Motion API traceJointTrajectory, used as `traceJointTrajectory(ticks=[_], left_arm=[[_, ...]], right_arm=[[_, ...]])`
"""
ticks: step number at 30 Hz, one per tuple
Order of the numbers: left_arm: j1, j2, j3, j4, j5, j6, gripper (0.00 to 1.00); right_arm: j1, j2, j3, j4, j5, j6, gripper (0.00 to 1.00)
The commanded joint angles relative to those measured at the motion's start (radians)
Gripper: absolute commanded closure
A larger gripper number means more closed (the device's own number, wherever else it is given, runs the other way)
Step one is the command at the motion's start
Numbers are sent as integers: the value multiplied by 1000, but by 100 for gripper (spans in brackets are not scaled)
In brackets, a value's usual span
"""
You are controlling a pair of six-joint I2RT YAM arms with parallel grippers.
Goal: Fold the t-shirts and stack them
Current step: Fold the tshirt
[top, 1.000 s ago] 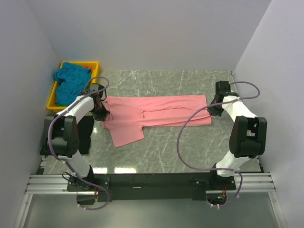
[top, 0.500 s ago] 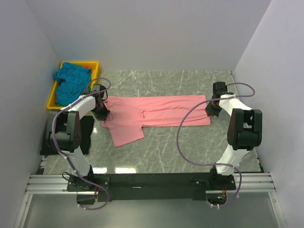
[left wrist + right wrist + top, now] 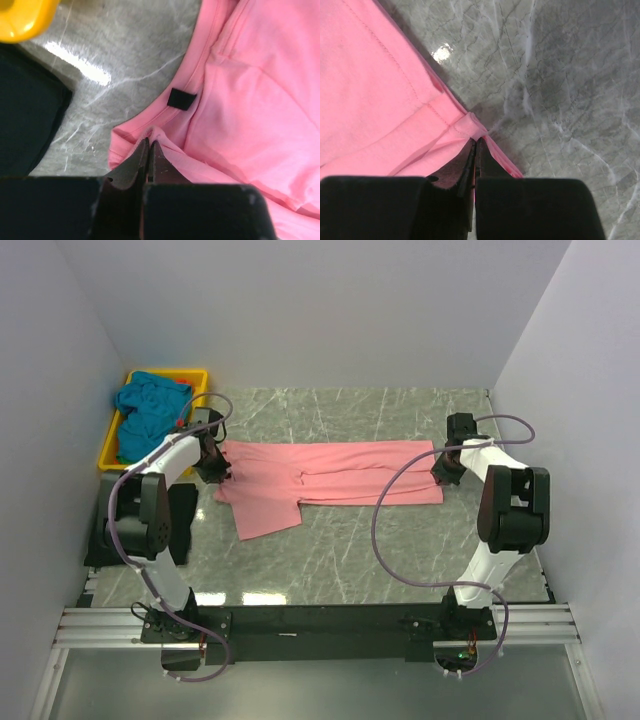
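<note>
At the far left corner of the marble surface point(image 3: 400, 550), a yellow tray point(image 3: 108, 454) holds a teal t-shirt point(image 3: 148, 405), crumpled in a heap that rises above the rim. Just right of the tray, the left gripper point(image 3: 213, 469) has its jaws pressed together on a small pinch of the salmon pink t-shirt point(image 3: 340, 472) at its collar end. The left wrist view shows the neckline band curving past the fingers, with a small black tag point(image 3: 181, 99) on it. The pink shirt lies flat across the middle of the surface, stretched long from left to right. It is smooth apart from a few shallow creases, and one sleeve spreads toward the near edge. At its right end, near the right edge, the right gripper point(image 3: 443, 468) is clamped on the stitched hem corner, where the cloth bunches into a small fold.
</note>
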Motion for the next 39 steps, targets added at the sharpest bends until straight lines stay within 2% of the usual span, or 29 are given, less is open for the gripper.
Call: traceJointTrajectory(ticks=[1,8,11,15,16,17,18,19,21,23,24,27,32,37,39], left_arm=[[8,19,48,3,-41,14,99],[8,62,72,14,-57,14,99],[8,77,72,15,-58,14,94],[8,65,63,9,-52,-2,76],[8,58,65,5,-52,-2,73],[7,47,65,5,-51,-2,69],[8,19,68,-6,-52,-3,60],[8,4,69,-11,-52,-5,56],[8,-48,68,-21,-54,-6,42],[8,-86,60,-27,-49,-6,36],[8,-128,43,-34,-48,-12,29],[2,-226,-26,-35,-35,-20,20],[-76,-366,-194,-44,-18,-46,20],[-229,-439,-313,-46,-26,-130,28],[-256,-443,-366,-15,-26,-161,33]], right_arm=[[4,12,20,26,43,-15,99],[4,27,31,24,45,-16,98],[4,29,34,26,35,-18,95],[6,6,40,27,15,-22,83],[7,-3,40,27,5,-22,76],[9,-14,40,24,2,-22,73],[12,-40,41,24,-3,-22,69],[13,-55,41,23,-5,-22,63],[24,-107,38,20,-12,-21,57],[32,-143,34,9,-18,-18,52],[47,-179,29,6,-21,-16,50],[71,-262,-2,4,-35,-13,44],[168,-409,-106,21,-75,-15,41],[265,-519,-196,27,-115,-13,41],[272,-560,-230,24,-121,-15,41]])
